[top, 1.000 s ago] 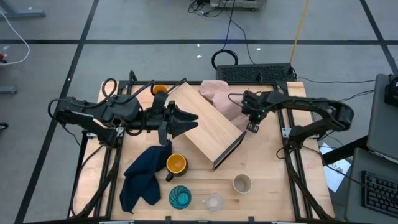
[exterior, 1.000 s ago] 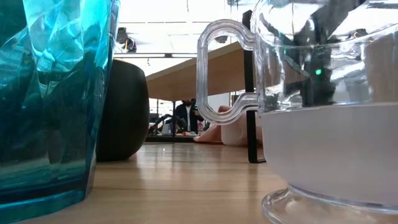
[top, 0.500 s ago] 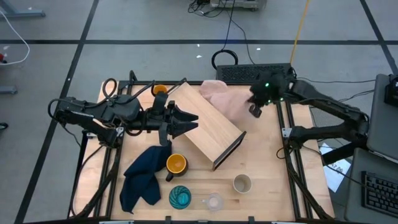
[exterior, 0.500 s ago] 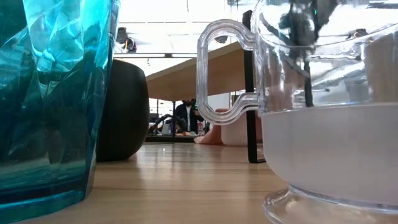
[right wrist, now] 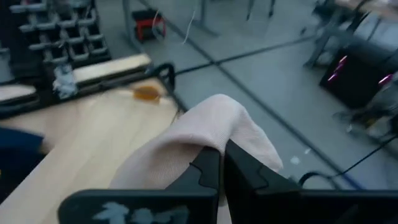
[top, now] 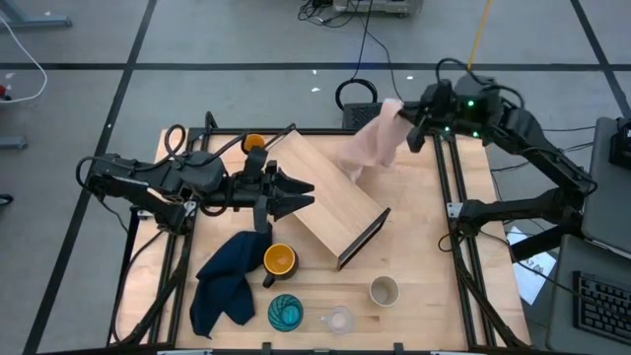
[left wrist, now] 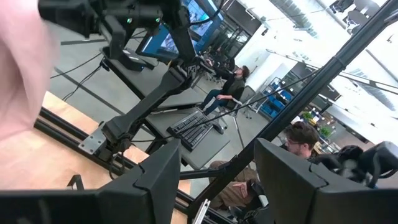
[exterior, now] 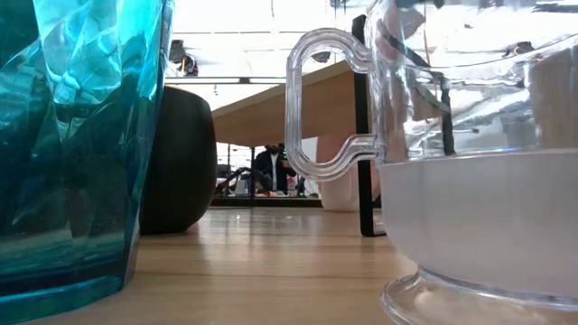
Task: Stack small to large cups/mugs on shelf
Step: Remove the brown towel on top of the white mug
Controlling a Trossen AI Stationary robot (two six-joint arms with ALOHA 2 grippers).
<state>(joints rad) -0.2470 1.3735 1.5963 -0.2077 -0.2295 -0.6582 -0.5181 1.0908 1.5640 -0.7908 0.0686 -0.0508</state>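
The light-wood shelf (top: pixel 330 202) lies slantwise mid-table; in the low view the shelf (exterior: pixel 289 104) stands on a dark end support. My left gripper (top: pixel 299 193) is open at its left edge, fingers spread. My right gripper (top: pixel 412 130) is raised over the far edge, shut on the pinkish cloth (top: pixel 371 148). Along the near edge stand the yellow-orange mug (top: pixel 280 260), teal tumbler (top: pixel 285 313), clear cup (top: pixel 339 320) and beige-grey cup (top: pixel 384 291). A small orange cup (top: pixel 253 144) sits at the far edge. The white mug is partly in view. My left gripper: whether its open fingers touch the shelf's edge, I cannot tell. My right gripper pinches a fold of the pinkish cloth (right wrist: pixel 219 124) between its two shut fingers (right wrist: pixel 208 171). The cloth bulges over the fingertips and hangs slack below the gripper, toward the shelf's far side.
A dark blue cloth (top: pixel 225 278) lies crumpled near the yellow-orange mug. Black frame rails run along the table's edges (top: pixel 449 212). In the low view the teal tumbler (exterior: pixel 81 144) and clear cup (exterior: pixel 470 153) fill the foreground. People sit in the room beyond.
My right gripper has risen and moved toward the table's far edge, carrying the pinkish cloth up from where it lay beside the shelf's far side; the cloth now hangs from the fingers.
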